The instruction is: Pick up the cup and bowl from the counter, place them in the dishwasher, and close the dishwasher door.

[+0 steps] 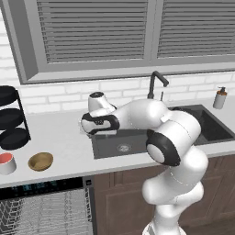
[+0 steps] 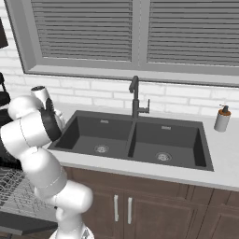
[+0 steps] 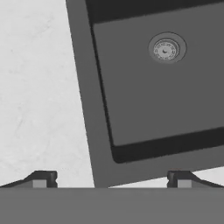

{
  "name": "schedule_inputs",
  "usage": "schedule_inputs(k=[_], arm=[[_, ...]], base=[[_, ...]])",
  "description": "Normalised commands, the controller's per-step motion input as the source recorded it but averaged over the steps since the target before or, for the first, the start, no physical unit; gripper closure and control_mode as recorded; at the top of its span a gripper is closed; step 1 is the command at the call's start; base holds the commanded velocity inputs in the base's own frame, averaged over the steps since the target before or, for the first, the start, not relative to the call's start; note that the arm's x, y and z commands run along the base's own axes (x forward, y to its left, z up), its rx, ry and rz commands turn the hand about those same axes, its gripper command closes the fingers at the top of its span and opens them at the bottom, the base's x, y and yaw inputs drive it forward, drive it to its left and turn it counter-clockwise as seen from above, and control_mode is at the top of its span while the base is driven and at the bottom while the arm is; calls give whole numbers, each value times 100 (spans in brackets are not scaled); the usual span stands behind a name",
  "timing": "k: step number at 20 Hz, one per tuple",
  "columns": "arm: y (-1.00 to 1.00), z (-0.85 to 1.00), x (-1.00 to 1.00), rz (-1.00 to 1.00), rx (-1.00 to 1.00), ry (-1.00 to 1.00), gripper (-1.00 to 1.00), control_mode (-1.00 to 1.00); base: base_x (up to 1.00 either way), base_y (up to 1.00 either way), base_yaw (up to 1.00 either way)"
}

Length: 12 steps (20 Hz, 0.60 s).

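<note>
Cup (image 1: 6,163) and bowl (image 1: 40,161) both sit on the counter (image 1: 59,133), at the near left: the cup with its red inside at the far left edge of the left base view, the brown bowl just beside it on the right, the two apart. Below them the dishwasher (image 1: 43,186) stands open, its black control strip under the counter edge and its wire rack (image 1: 46,213) showing, with nothing of mine in it that I can see. So I judge the task barely begun: neither piece is lifted, both must go into the rack, and the door must be shut after that.

My gripper (image 3: 111,178) hangs over the left rim of the sink (image 3: 148,87), with my two fingertips (image 3: 43,178) spread wide and nothing between them. It is well apart from the cup and bowl, which lie further left.

Hard to read: the dishwasher door itself is cut off at the bottom of the base views, so I cannot tell how far down it lies. The rack is only partly in view. From the right base view my own arm hides the cup and bowl.
</note>
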Motion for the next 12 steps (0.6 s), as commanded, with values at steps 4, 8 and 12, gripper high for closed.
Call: schedule_inputs(k=[4, 8, 12], arm=[[29, -16, 0, 41, 8, 1, -100, -100], [29, -17, -1, 41, 9, 0, -100, -100], [33, -3, 0, 35, 6, 0, -100, -100]], base=[[0, 0, 0], [0, 0, 0], [0, 0, 0]])
